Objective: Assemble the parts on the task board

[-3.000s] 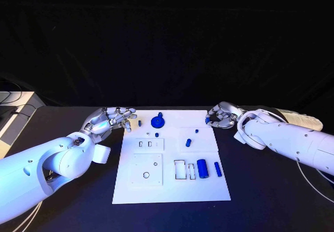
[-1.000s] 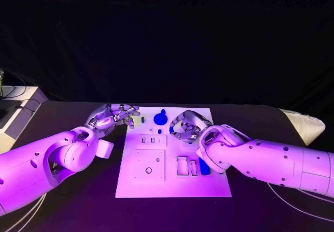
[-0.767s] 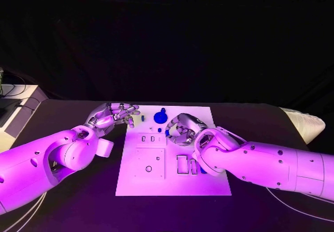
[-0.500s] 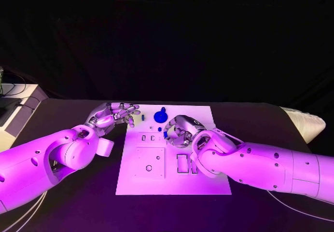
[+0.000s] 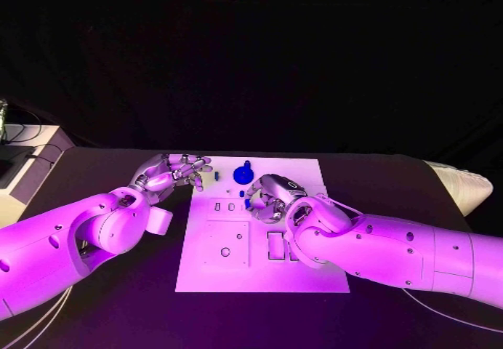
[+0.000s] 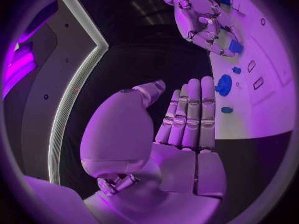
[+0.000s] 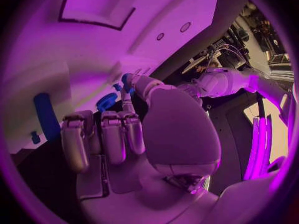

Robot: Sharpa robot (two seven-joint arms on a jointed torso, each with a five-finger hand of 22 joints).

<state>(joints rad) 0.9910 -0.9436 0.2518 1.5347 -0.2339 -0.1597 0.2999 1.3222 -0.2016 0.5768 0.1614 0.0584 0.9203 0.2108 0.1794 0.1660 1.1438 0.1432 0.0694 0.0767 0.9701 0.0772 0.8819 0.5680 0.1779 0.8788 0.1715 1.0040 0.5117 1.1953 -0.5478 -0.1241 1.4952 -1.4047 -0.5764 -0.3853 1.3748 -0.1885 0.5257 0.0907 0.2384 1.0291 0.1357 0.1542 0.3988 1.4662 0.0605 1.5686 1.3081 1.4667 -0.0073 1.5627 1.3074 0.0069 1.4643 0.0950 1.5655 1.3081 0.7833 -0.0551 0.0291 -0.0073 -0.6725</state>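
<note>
The white task board (image 5: 262, 275) lies in the middle of the table. At its far end stands a round blue part (image 5: 243, 174), with a small blue piece (image 5: 240, 193) just in front of it. My right hand (image 5: 270, 198) hovers over the board's middle and pinches a small blue part (image 7: 126, 79) between thumb and a finger; the same part (image 6: 235, 46) shows at its fingertips in the left wrist view. My right forearm covers the board's right side. A blue cylinder (image 7: 45, 115) lies on the board. My left hand (image 5: 174, 173) is at the board's far left corner, fingers straight, holding nothing.
A raised plate with two slots (image 5: 224, 209) and a square plate with a hole (image 5: 224, 250) sit on the board's left half. Black table (image 5: 105, 305) surrounds the board. Pale equipment (image 5: 13, 145) stands off the left edge.
My right hand has moved left from the board's far right edge to over its middle, carrying the small blue part. The left hand has stayed put.
</note>
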